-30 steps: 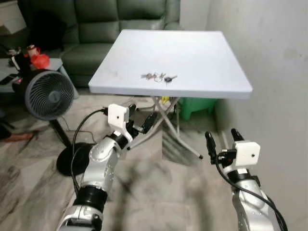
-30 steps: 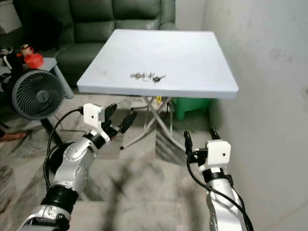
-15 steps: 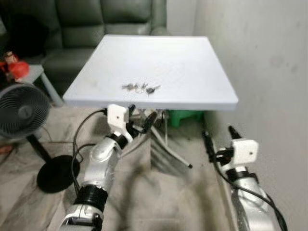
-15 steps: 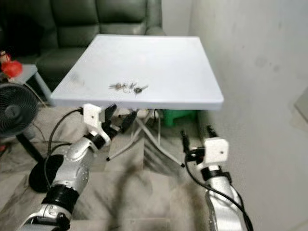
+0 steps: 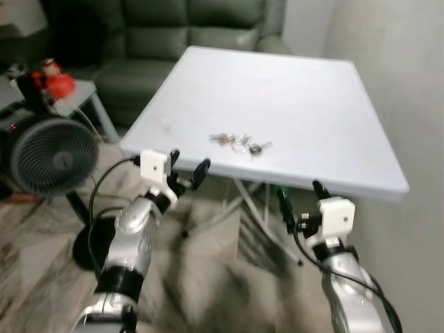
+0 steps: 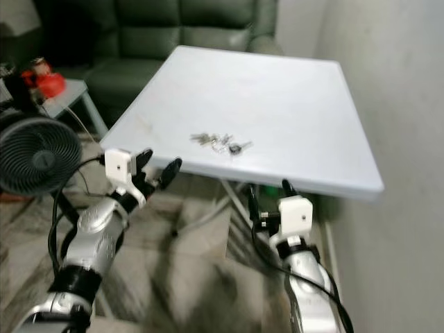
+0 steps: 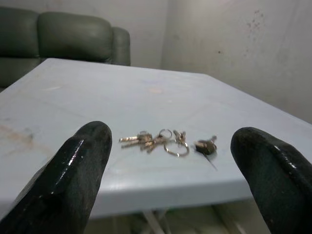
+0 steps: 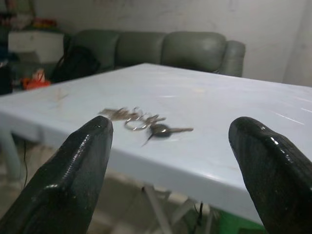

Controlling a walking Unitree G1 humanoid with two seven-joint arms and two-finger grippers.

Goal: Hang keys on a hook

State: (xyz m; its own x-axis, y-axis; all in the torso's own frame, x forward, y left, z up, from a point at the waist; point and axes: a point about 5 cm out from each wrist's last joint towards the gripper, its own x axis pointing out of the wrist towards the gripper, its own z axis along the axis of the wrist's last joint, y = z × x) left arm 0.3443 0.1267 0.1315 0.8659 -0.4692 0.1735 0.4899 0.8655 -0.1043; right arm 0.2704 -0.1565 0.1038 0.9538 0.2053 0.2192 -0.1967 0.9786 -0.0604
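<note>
A bunch of keys (image 5: 240, 143) on rings lies on the white folding table (image 5: 291, 90), close to its near edge. The keys (image 7: 165, 142) show between the fingers in the left wrist view, and the keys (image 8: 141, 122) lie likewise in the right wrist view. My left gripper (image 5: 187, 170) is open, held above and to the left of the table's near edge. My right gripper (image 5: 301, 200) is open too, raised in front of the near edge to the right of the keys. Neither touches the keys.
A dark green sofa (image 5: 180, 35) stands behind the table. A standing fan (image 5: 54, 156) is on the floor at the left, beside a small side table (image 5: 80, 94) with red items. A bare grey wall (image 5: 409, 83) runs along the right.
The camera has swung, so the table sits further right and closer. Both grippers stay open at about the same height near the table's front edge.
</note>
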